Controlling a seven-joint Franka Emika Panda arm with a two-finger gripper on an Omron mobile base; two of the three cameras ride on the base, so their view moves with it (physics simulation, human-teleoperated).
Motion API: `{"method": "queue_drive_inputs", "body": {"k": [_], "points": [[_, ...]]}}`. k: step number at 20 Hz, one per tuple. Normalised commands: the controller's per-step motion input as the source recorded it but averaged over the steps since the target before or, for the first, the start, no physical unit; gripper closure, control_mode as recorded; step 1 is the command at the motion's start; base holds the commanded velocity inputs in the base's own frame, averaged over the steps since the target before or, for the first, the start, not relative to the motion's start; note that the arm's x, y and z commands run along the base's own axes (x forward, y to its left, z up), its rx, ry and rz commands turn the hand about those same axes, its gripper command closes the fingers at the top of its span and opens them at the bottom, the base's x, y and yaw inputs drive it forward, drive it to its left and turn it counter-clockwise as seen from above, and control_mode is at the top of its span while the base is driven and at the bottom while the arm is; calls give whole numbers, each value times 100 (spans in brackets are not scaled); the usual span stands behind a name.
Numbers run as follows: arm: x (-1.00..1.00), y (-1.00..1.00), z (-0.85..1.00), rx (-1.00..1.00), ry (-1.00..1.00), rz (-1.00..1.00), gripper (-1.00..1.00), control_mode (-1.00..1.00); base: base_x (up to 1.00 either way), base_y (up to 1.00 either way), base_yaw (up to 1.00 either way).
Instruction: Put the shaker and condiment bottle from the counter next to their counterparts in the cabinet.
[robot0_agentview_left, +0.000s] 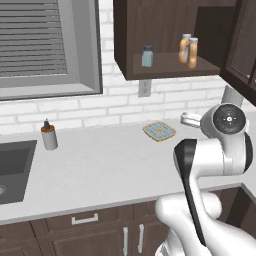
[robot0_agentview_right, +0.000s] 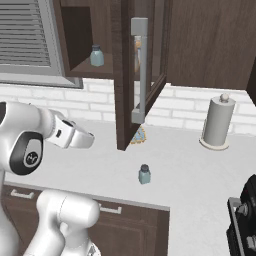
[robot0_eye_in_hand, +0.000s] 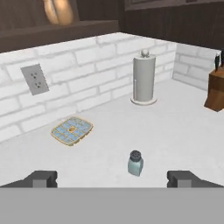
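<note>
A rendered home kitchen is shown. A long pale stone-look counter is set over dark brown drawers, with a sink sunk in at its left end. A white brick wall is seen behind it, fitted with a socket and a window with blinds. A dark wooden wall cabinet is hung above. A paper towel roll and a knife block are stood at the far right.
</note>
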Motion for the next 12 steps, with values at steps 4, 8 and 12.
{"method": "queue_drive_inputs", "body": {"k": [4, 8, 12], "points": [[-5, 0, -74, 0, 0, -2, -100, -100, 0, 0, 0], [0, -8, -69, 0, -6, 0, -100, -100, 0, 0, 0], [0, -27, -59, 0, -11, -5, -100, -100, 0, 0, 0]]}}
